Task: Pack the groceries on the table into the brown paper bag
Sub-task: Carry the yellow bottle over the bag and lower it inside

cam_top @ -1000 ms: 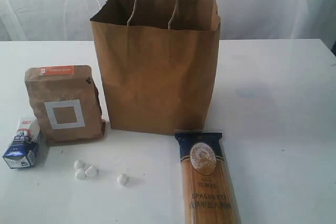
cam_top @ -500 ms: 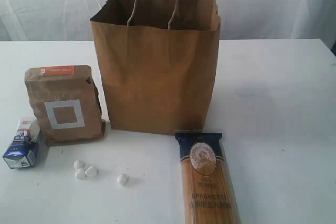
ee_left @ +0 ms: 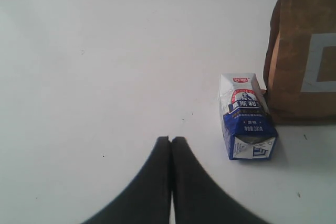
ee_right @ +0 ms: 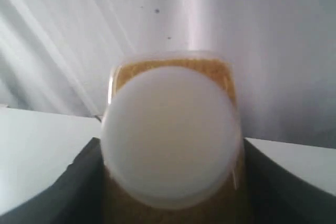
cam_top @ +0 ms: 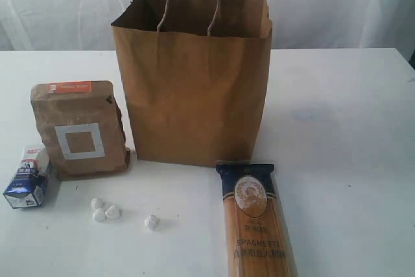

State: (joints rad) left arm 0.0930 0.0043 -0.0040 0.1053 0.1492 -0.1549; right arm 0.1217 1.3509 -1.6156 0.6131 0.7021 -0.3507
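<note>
R jaws hold bottle [ee_right: 170, 135] aloft, prob. for dropping into bag [cam_top: 194, 89]; L jaws pressed together, empty, by carton [ee_left: 245, 116] at surface's [cam_top: 343, 115] left edge.

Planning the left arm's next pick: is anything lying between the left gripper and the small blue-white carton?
Nothing visible does: only bare table separates the shut left gripper from the carton; the brown pouch stands beyond it.
</note>
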